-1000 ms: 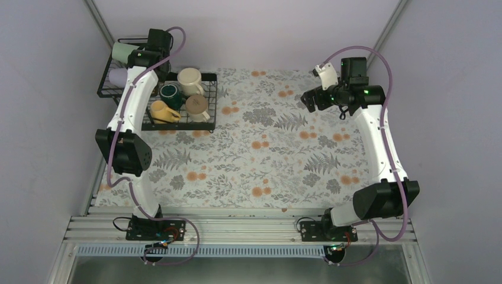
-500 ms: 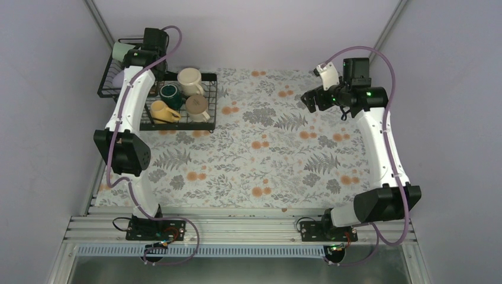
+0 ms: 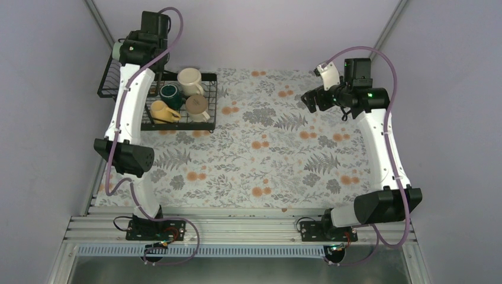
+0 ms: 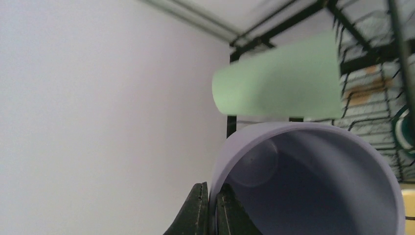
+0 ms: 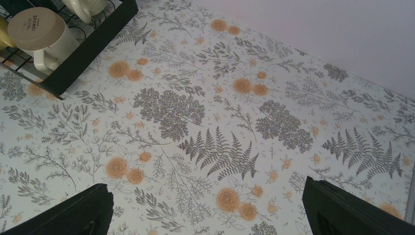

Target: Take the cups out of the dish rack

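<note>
The left jaws are clamped on the rim of the lavender tumbler (image 4: pixel 313 191). In the left wrist view one dark finger (image 4: pixel 197 211) sits outside the cup wall and the other inside, with the open mouth facing the camera. Just beyond it the mint-green tumbler (image 4: pixel 279 81) lies on its side. Whether the two cups touch cannot be told. Black wires of the dish rack (image 4: pixel 372 46) cross behind both, and a pale wall (image 4: pixel 98 107) fills the left of that view, close by.

From above, the left arm (image 3: pixel 127 106) stretches over the rack's raised basket tier at the far left corner of the table (image 3: pixel 266 160). Its wrist hides the lavender cup, and only a sliver of the mint one shows beside it. Four mugs crowd the flat tray: a cream mug (image 3: pixel 189 80), a dark teal mug (image 3: pixel 171 90), a yellow mug (image 3: pixel 160 111) and a beige mug (image 3: pixel 197 105) set bottom up. The forearm passes over the tray's left edge, just beside the teal and yellow mugs.

The right jaws are wide apart and hold nothing. Their fingers (image 5: pixel 78 215) sit at the bottom corners of the right wrist view, above the floral table and well apart from the rack. The rack's corner, the beige mug and parts of the cream and yellow mugs show at the upper left of that view.
</note>
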`<state>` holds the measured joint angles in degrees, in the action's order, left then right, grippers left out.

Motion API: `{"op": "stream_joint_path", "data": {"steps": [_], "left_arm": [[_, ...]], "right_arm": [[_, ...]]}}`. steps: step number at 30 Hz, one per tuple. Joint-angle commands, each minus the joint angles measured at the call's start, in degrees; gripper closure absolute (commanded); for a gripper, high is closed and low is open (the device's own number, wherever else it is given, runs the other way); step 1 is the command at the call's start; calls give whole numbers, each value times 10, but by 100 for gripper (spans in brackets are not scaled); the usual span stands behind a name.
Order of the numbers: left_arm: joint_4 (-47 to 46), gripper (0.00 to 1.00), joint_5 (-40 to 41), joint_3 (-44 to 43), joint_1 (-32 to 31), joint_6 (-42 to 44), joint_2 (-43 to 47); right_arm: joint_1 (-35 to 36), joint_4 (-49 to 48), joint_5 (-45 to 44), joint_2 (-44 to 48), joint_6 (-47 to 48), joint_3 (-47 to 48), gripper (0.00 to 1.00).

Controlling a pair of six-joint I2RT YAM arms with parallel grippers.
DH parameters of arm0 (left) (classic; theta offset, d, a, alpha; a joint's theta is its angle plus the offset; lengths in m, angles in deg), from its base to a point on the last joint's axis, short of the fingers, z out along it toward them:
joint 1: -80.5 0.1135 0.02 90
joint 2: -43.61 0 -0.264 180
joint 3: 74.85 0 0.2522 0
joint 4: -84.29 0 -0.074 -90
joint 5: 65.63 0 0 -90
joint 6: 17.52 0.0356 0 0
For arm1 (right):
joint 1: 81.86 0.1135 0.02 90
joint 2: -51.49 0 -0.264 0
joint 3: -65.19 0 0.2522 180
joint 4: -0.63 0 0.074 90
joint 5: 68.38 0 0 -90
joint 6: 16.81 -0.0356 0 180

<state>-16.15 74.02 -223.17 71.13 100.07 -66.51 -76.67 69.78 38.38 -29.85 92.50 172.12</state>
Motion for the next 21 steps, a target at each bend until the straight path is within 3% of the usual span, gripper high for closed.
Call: {"op": "stream_joint_path", "data": {"steps": [1,8,11,15,18,21], "left_arm": [[-7,98,-20,-58,-48,-10,18],[-144,98,-36,-51,-185,-22,35],[-157,98,-78,-90,-233,-41,5],[-188,97,-194,-91,-256,-69,-41],[-247,97,-249,-59,-257,-67,-66],[-262,97,-320,-85,-257,-81,-116]], "right_arm": [[3,1,-9,10,4,6,0],[-3,-12,-119,18,-7,-5,0],[-16,-13,-171,21,-5,-14,0],[-40,-19,-235,27,4,-37,0],[-67,-13,-244,37,6,-36,0],[-95,-8,-243,45,6,-30,0]]}}
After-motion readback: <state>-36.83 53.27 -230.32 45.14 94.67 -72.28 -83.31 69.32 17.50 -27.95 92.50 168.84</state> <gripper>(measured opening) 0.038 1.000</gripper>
